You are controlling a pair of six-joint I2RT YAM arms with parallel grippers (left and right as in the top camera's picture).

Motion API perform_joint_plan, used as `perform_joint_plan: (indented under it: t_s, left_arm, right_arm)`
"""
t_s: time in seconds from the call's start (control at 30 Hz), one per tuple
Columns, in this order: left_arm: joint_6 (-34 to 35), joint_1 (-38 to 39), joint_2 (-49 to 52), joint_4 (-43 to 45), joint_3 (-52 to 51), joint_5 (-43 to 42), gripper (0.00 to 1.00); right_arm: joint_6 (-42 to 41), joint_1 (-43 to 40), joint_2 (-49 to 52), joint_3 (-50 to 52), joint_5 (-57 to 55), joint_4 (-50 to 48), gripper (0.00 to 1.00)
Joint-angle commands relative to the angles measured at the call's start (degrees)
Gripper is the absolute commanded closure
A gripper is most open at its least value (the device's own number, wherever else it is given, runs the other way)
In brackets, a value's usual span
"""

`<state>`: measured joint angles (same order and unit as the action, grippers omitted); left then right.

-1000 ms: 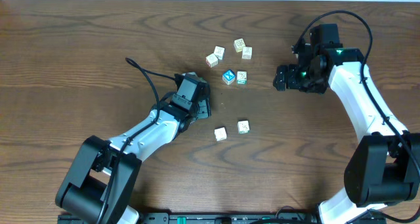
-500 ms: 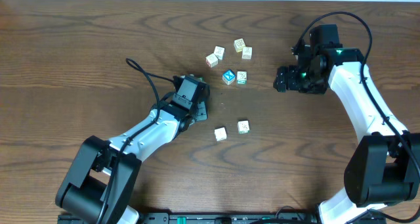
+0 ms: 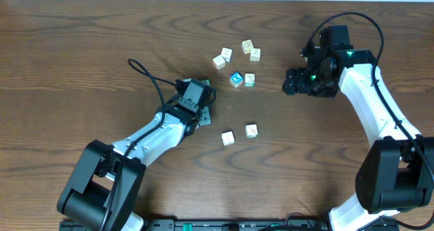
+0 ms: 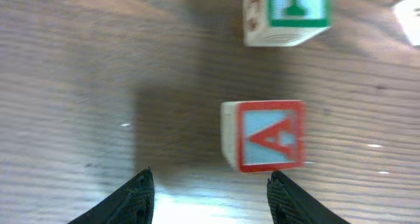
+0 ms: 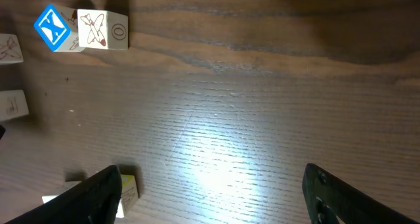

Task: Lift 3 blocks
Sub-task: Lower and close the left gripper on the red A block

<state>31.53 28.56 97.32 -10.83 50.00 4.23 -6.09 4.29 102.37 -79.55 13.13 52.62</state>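
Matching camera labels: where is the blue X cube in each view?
Overhead: the blue X cube sits just right of centre, in the upper half.
Left wrist: not in it.
Right wrist: the cube is in the top-left corner.
Shared landmark: the pale cube directly right of it in both the overhead and right wrist views.

The table (image 3: 81, 41): dark wood grain, smooth, semi-gloss, throwing back lamp glare in both wrist views. The red block (image 4: 269, 135): pale bare wood on its side, printed face with a slight sheen, rounded edges. The blue block (image 5: 52, 27): wood, printed face, matt. The right arm (image 3: 369, 102): white glossy plastic shells, black joints. The left fingers (image 4: 134, 198): black, matt, finely textured. The cable (image 3: 152, 82): black, smooth sheath.
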Motion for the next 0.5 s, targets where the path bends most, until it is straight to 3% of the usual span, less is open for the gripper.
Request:
perform_joint_plan:
  t_s: [0.0,0.47]
  left_arm:
    - [-0.11,0.00,0.42,1.53,0.87,-4.74,0.43]
    - [6.56,0.79,0.48,6.80,0.87,0.79,0.43]
  right_arm:
    - [-0.70,0.31,-0.22,-0.33,0.46,-0.11,0.14]
    - [-0.68,0.31,-0.20,-0.33,0.44,-0.35,0.14]
